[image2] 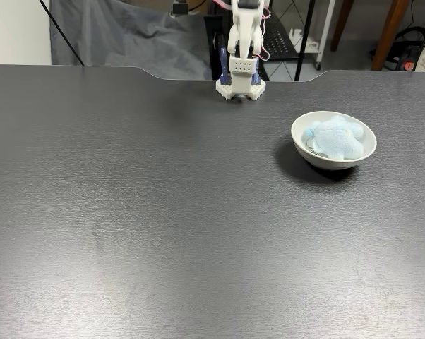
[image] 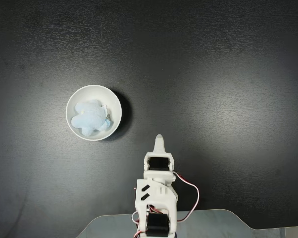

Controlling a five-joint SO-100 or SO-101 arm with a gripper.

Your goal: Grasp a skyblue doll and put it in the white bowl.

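The skyblue doll (image: 91, 118) lies inside the white bowl (image: 97, 93), its small metal ring toward the bowl's right side in the top-down fixed view. In the fixed view from across the table, the doll (image2: 336, 136) fills most of the bowl (image2: 318, 159) at right. My gripper (image: 160, 140) is folded back over the arm's base, well to the lower right of the bowl and apart from it. Its fingers taper to a single tip with no gap and hold nothing. The arm (image2: 243, 49) stands at the table's far edge.
The dark table (image: 213, 74) stretches wide around the bowl with no other objects on it. A cutout in the table edge (image2: 177, 74) sits by the arm's base. Beyond the far edge are a grey cloth (image2: 121, 35) and furniture legs.
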